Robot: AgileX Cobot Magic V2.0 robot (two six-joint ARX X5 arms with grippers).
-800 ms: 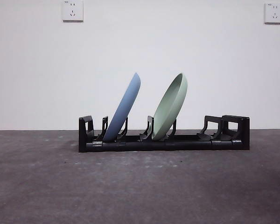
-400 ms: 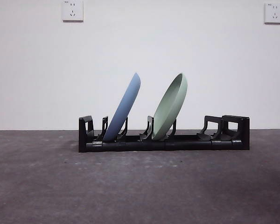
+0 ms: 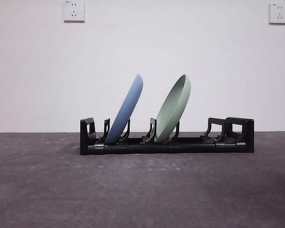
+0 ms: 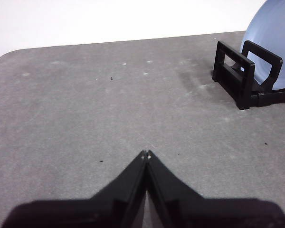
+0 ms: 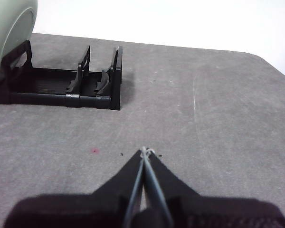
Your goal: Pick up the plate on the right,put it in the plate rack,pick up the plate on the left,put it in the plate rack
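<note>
Both arms are pulled back and idle, out of the front view entirely. The left gripper (image 4: pixel 146 154) hangs low over the surface, its two black jaws pressed together to a point aimed at twelve o'clock, holding nothing. The right gripper (image 5: pixel 147 151) matches it: jaws closed tip to tip, empty, pointing at twelve o'clock.

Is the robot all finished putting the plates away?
It looks finished. The blue plate and the green plate both stand tilted in the plate rack. Nothing is in hand: the left gripper and the right gripper are shut on nothing, away from the rack. No plate lies on the table.
</note>
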